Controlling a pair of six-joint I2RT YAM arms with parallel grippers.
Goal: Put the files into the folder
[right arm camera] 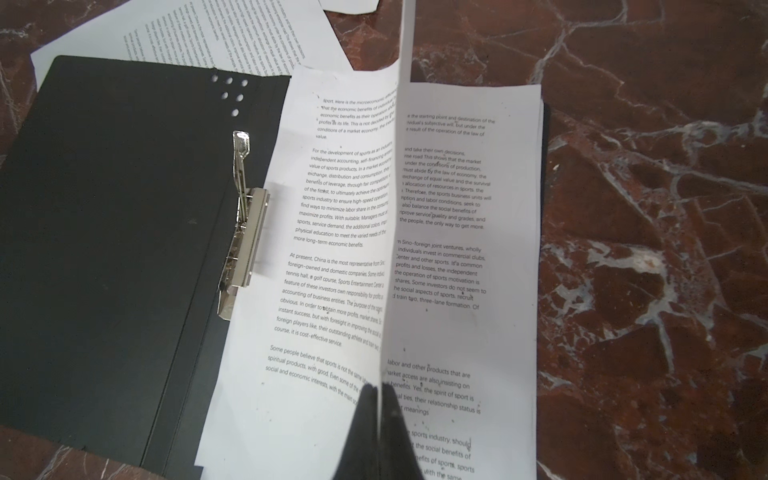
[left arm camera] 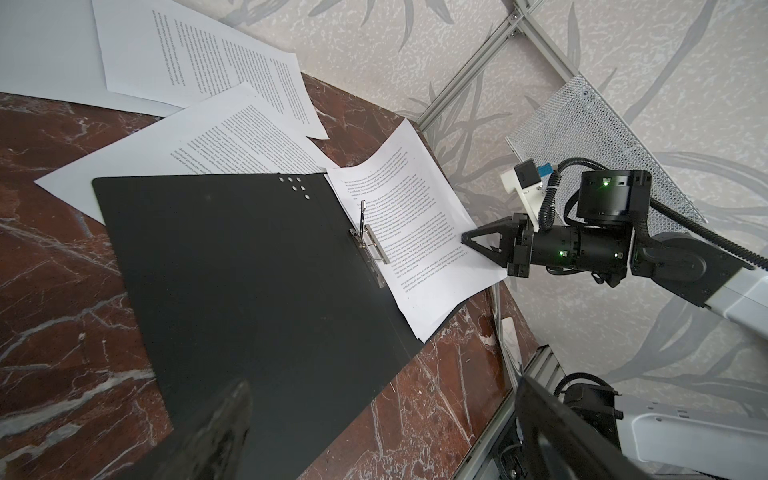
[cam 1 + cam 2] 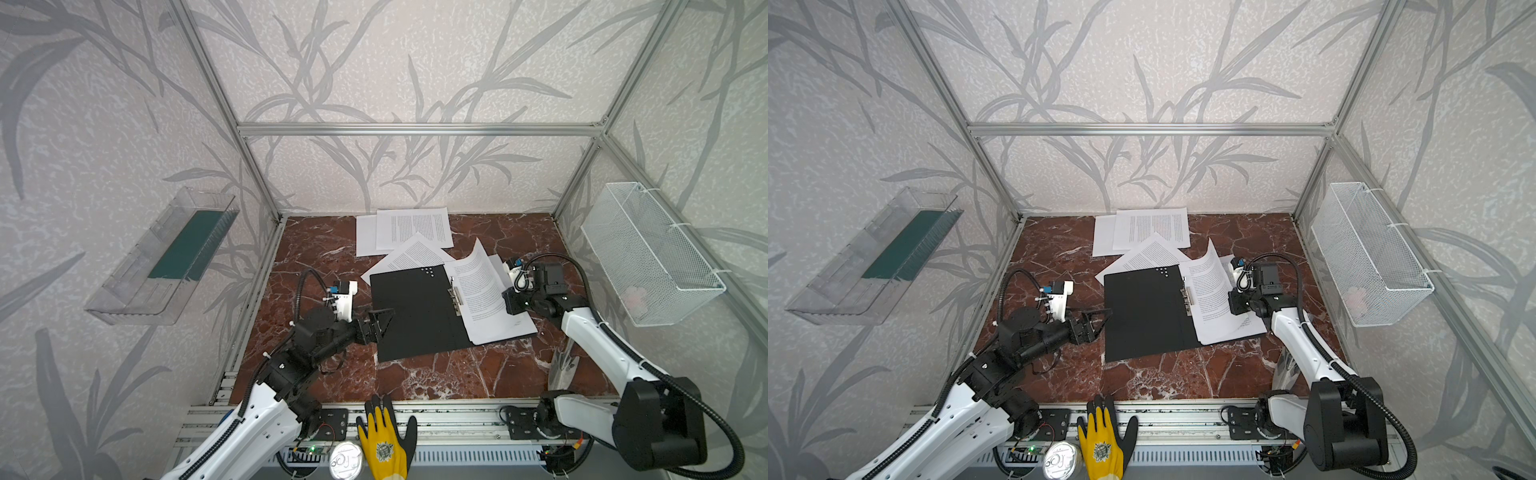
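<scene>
Handling light, floppy files (image 3: 478, 286) on open folder (image 3: 415, 316)
Take by free edge: note right gripper (image 1: 380, 392) pinching top sheet (image 1: 345, 232) over folder's right half, left gripper (image 3: 380, 322) spread at folder's left edge.

Folder (image 2: 249, 291) open flat; right jaws pinch files (image 2: 415, 216) edge

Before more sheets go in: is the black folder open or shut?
Open. The folder lies spread flat, its metal clip exposed, files resting on one half.
</scene>
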